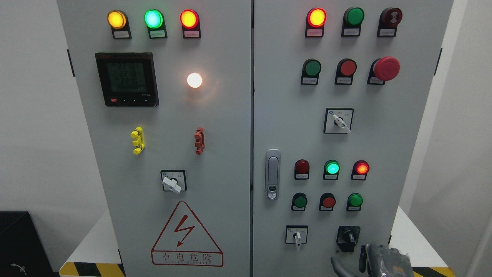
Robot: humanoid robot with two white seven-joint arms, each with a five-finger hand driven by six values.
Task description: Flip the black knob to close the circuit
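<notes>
Sitting low on the cabinet's right door, right of a small white-handled selector switch, the black knob is showing its short handle pointing roughly upward. Coming in from the bottom right, the right hand is waiting just below and slightly right of the knob, apart from it and holding nothing; whether its fingers are curled is hard to tell. The reach is looking to run up and a little leftward. No left hand is showing.

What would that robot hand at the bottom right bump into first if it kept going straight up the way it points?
Most likely the black knob, which sits just above the right hand on the cabinet's right door. Depth is hard to judge, so the fingers might touch the door panel first.
</notes>
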